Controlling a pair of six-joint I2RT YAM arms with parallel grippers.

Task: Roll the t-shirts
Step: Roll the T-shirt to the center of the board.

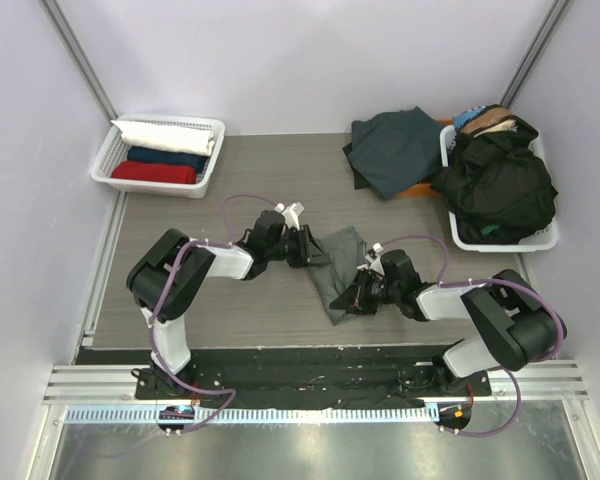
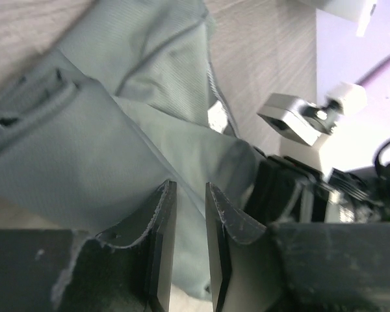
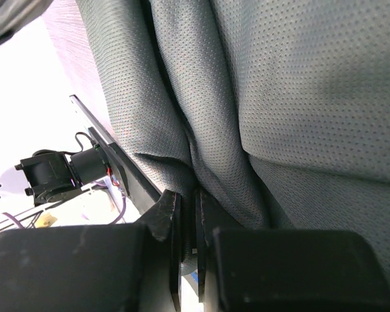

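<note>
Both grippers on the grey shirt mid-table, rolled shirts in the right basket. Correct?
No: the top view shows the rolled shirts in the left basket; the right basket holds a loose dark pile. The left gripper and right gripper are on the grey shirt.

The middle t-shirt is lying at the centre of the counter, between the left pincer at its far left edge and the right pincer at its near end. The left basket is standing at the far left corner, holding rolled t-shirts in a row. The right basket is standing far right, with heaped clothes lying in it and a loose t-shirt lying just left of it.
</note>
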